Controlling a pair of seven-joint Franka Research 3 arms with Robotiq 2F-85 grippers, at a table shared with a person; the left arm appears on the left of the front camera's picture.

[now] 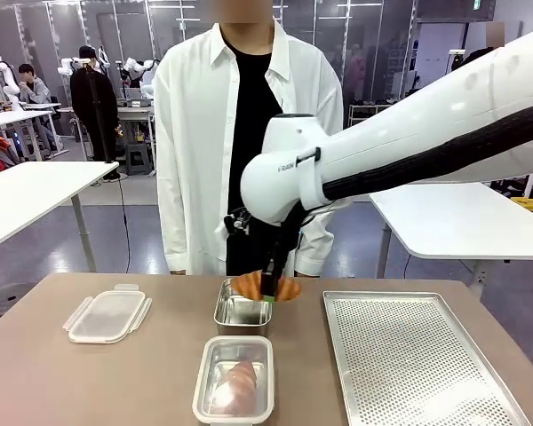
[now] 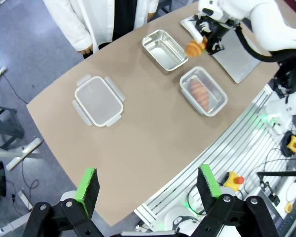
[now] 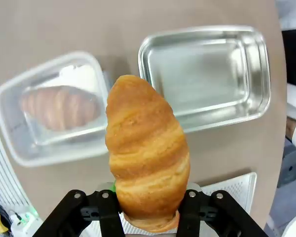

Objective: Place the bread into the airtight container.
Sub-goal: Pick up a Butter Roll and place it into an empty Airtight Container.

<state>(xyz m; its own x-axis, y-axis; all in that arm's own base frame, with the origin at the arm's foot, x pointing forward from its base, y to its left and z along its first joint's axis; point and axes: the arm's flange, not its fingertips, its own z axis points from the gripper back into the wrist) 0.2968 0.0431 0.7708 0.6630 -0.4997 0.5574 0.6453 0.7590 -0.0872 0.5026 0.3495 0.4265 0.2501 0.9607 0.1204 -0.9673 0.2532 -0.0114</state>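
Observation:
My right gripper [image 1: 271,286] is shut on a golden, croissant-shaped bread [image 3: 147,153], held well above the table, to the right of an empty steel pan [image 1: 242,312]. The airtight container [image 1: 234,383], clear plastic with no lid on, sits nearer me on the table and holds another bread [image 1: 237,382]. In the right wrist view the container [image 3: 19,123] lies left of the held bread and the steel pan [image 3: 207,74] lies to the upper right. My left gripper [image 2: 148,182] hangs open high over the table's near edge, far from both.
The container's clear lid [image 1: 107,315] lies on the left of the table. A perforated metal tray [image 1: 417,355] takes up the right side. A person in a white shirt [image 1: 195,133] stands at the far edge, behind the steel pan.

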